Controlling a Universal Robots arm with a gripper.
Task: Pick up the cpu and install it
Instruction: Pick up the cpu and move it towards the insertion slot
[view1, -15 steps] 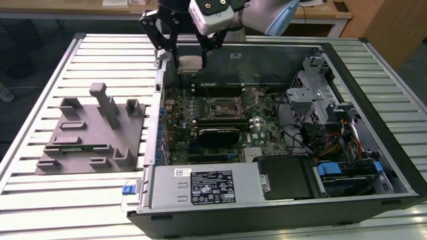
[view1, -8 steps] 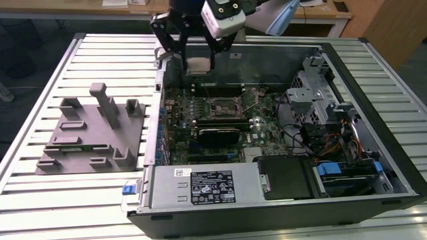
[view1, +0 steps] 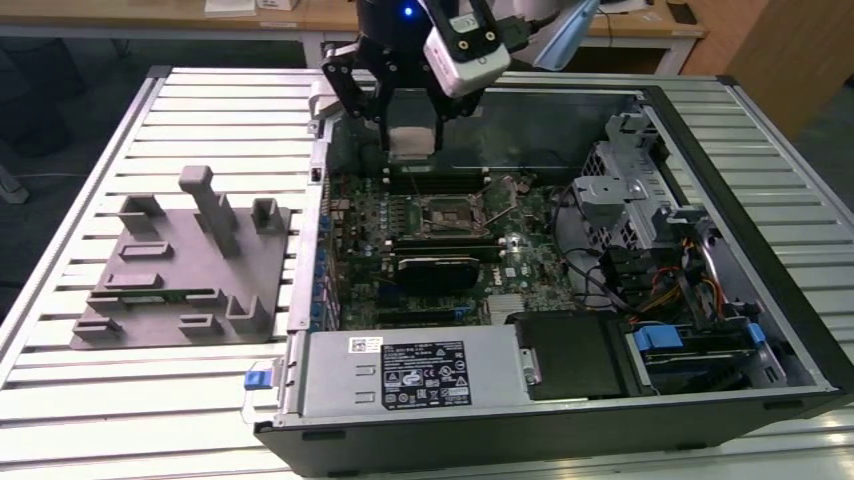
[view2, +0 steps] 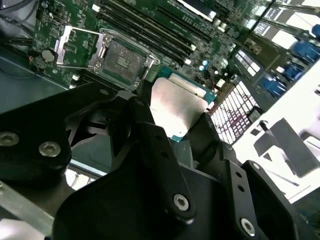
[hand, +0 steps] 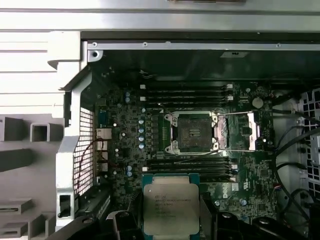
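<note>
cpu is in the claw, pinched by two opposite edges between the black fingers, silver lid facing the first wrist camera, thin green rim showing around it. Claw is closed down to the chip's width, nothing else in it. In the second wrist view the cpu sits flat between the claw arms, tilted off the board plane as that camera sees it. In the exterior view the claw hangs with the cpu over the far part of the motherboard, near the memory slots, above the board and not touching it. Socket is bare, pin field exposed, metal bracket swung out to one side; cpu is apart from it, not seated. The socket sits mid-board in the exterior view, nearer that camera than the claw. All of this is inside the open computer case, lying on its side on the slatted metal surface, power supply at the near end. Grey fixture tray sits on the surface toward the exterior view's left, beside the case.
</note>
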